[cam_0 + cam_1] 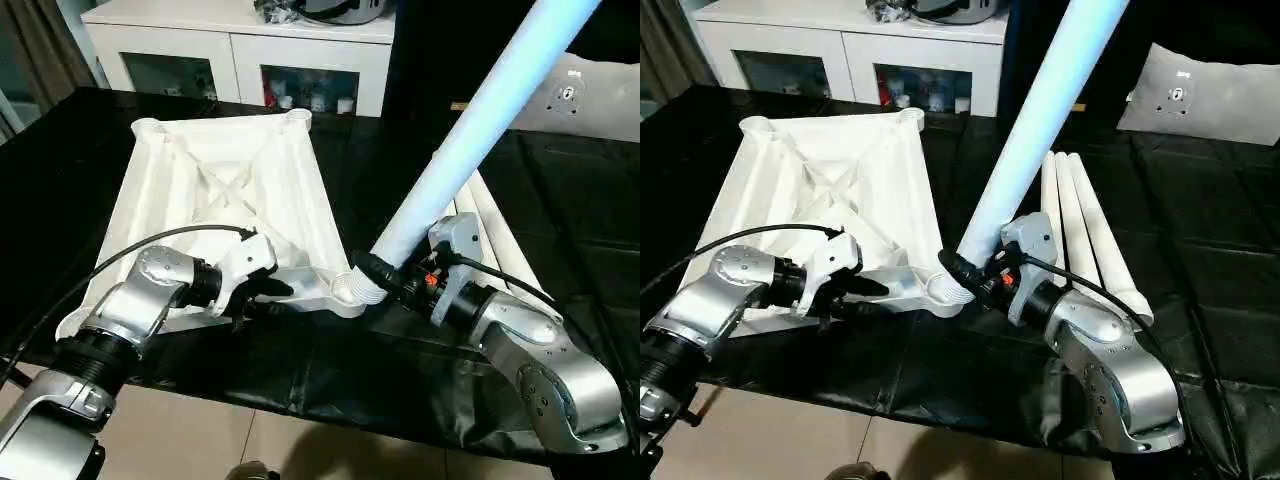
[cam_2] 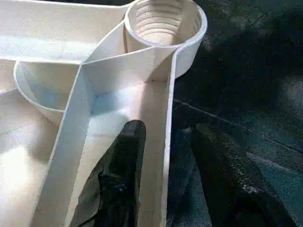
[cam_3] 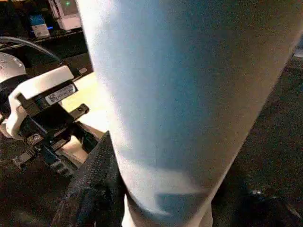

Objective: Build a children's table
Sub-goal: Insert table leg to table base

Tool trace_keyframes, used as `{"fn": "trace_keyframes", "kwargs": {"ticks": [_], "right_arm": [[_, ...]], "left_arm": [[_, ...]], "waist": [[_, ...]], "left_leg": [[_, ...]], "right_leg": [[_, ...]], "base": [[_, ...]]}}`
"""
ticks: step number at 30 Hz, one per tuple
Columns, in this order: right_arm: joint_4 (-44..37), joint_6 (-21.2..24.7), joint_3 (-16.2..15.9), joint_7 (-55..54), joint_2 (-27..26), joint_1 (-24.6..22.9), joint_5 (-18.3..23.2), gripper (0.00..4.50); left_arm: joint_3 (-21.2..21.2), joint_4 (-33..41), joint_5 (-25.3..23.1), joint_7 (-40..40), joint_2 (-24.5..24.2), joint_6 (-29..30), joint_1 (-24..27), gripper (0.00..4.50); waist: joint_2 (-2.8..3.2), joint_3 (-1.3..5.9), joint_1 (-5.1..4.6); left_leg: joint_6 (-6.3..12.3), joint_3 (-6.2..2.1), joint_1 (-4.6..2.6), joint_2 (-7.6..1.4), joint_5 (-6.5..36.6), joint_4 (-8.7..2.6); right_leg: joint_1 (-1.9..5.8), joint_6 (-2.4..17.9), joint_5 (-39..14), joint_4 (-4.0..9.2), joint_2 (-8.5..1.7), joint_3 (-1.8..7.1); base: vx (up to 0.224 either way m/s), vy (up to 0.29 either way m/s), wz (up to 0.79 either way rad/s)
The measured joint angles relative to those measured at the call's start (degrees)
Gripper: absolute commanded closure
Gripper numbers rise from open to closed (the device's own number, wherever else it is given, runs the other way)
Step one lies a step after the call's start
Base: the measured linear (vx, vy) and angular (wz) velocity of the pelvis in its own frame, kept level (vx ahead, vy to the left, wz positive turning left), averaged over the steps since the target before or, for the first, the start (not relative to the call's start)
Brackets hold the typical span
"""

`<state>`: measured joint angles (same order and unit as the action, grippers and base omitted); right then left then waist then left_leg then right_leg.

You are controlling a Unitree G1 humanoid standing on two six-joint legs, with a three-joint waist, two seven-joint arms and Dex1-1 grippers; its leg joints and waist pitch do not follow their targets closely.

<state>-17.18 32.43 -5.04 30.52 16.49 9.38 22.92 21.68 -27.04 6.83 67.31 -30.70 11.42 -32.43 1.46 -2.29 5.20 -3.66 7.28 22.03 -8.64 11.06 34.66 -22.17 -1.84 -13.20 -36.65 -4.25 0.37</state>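
Observation:
The white tabletop [image 1: 230, 190] lies underside up on the black cloth, ribs and round corner sockets showing. My left gripper [image 1: 272, 298] is at its near rim. Its jaws are open and straddle the rim wall [image 2: 163, 142], with one finger [image 2: 125, 156] inside the rim and the other [image 2: 222, 161] outside it, a gap showing there. My right gripper [image 1: 378, 272] is shut on a white tube leg [image 1: 470, 130] near its lower end. The leg slants up to the far right, and its foot sits at the near right corner socket [image 1: 350, 290]. Three more legs [image 1: 1080, 220] lie side by side to the right of the tabletop.
A white cabinet [image 1: 240, 50] with dark glass doors stands behind the table. A grey cushion with a small printed face lies at the back right. The black cloth's near edge [image 1: 300, 380] hangs over the tiled floor close to my arms.

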Motion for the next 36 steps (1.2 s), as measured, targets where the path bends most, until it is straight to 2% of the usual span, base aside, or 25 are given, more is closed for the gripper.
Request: {"fn": "trace_keyframes", "kwargs": {"ticks": [8, 11, 16, 18, 25, 29, 36], "right_arm": [[0.06, 0.89, -0.85, 0.18, 0.15, 0.71, -0.01, 2.58], [0.06, 1.13, -1.17, 0.27, 0.13, 1.12, -0.01, 2.58], [1.72, 1.34, -2.49, 0.48, 0.08, 3.04, -0.41, 2.58], [2.87, 1.83, -3.05, 0.65, 0.09, 4.22, -0.92, 2.58], [7.79, 4.68, -5.76, 1.9, 0.39, 8.34, -1.64, 2.58], [11.19, 4.49, -6.78, 2.96, 0.37, 10.19, -2.83, 2.58], [12.35, 3.64, -7.44, 4.0, 0.99, 10.99, -3.49, 2.58]], "left_arm": [[-0.39, -1.92, -0.79, 0.14, 0.85, -1.75, 0.0, 3.52], [-0.39, -2.15, -1.21, 0.5, 0.85, -1.84, -0.02, 3.87], [-0.15, -3.79, -3.2, 0.51, 0.83, -3.55, -0.32, 4.16], [0.03, -4.27, -3.51, 0.58, 0.83, -3.96, -0.63, 4.42], [-0.07, -3.97, -4.21, 0.72, 1.24, -3.81, -0.86, 4.5], [-0.74, -2.04, -4.15, 1.27, 1.14, -2.97, 0.22, 4.5], [-1.71, -0.73, -4.0, 2.27, 0.81, -5.45, 1.95, 4.5]], "waist": [[0.0, 0.0, -0.02], [0.0, 0.0, -0.01], [0.0, 0.0, -0.07], [0.0, 0.0, -0.07], [-0.08, -0.05, -0.13], [-0.18, -0.11, -0.11], [-0.2, -0.11, 0.01]], "left_leg": [[0.0, 0.04, -0.01, -0.04, 0.0, -0.02], [-0.01, 0.05, -0.01, -0.06, -0.01, -0.04], [-0.01, 0.1, -0.01, -0.09, -0.01, -0.06], [-0.01, 0.13, -0.01, -0.1, -0.01, -0.06], [-0.01, 0.27, 0.01, -0.17, -0.01, -0.1], [0.01, 0.65, 0.02, -0.27, 0.0, -0.16], [0.12, 0.97, 0.03, -0.34, 0.06, -0.28]], "right_leg": [[0.0, 0.0, 0.0, 0.01, 0.0, -0.01], [-0.01, 0.0, 0.0, 0.02, 0.0, -0.02], [-0.01, 0.0, 0.0, 0.04, 0.0, -0.02], [-0.01, 0.0, 0.0, 0.04, 0.0, -0.02], [-0.03, 0.0, 0.0, 0.1, 0.0, -0.01], [-0.06, 0.01, -0.01, 0.2, 0.0, 0.02], [-0.06, 0.01, -0.01, 0.43, -0.01, 0.06]], "base": [[0.0, 0.0, 0.0], [0.0, 0.0, 0.0], [0.0, 0.0, 0.0], [0.0, 0.0, 0.0], [0.0, 0.0, 0.0], [0.0, 0.0, 0.0], [0.0, 0.0, 0.0]]}}
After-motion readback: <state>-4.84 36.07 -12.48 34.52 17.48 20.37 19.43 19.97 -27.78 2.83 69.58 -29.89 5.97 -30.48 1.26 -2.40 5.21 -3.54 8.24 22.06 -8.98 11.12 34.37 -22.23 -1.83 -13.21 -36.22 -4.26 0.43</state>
